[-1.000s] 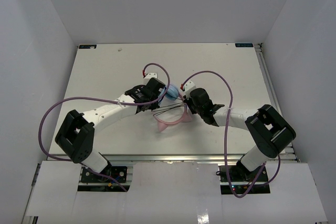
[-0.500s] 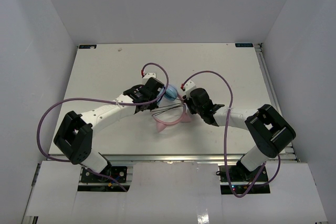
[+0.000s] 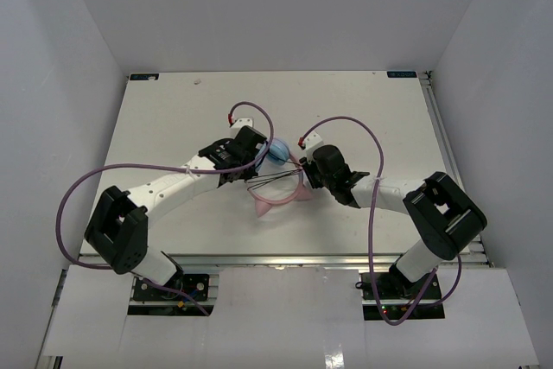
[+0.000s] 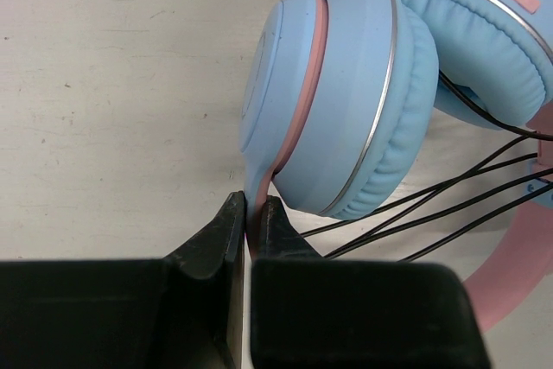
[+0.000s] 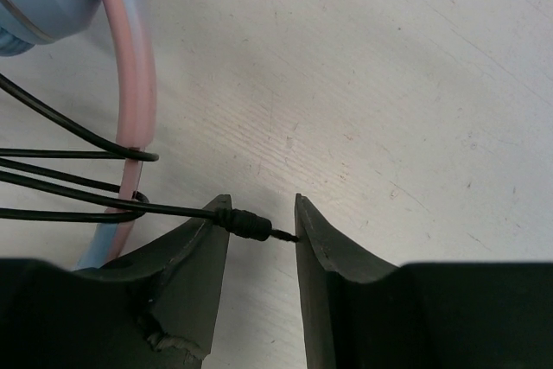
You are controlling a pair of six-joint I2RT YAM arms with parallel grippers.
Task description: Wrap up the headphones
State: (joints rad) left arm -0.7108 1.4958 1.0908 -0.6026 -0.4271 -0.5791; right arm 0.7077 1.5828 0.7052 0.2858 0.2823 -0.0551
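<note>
The headphones lie mid-surface between my two arms, with the cups close together and the pink headband toward the near edge. The black cord crosses the headband in several strands. My left hand is clenched on the thin arm under the nearer cup. My right hand is released, fingers apart. The cord's plug lies across the gap, its tip at one finger. Purple cables arc beside each arm.
</note>
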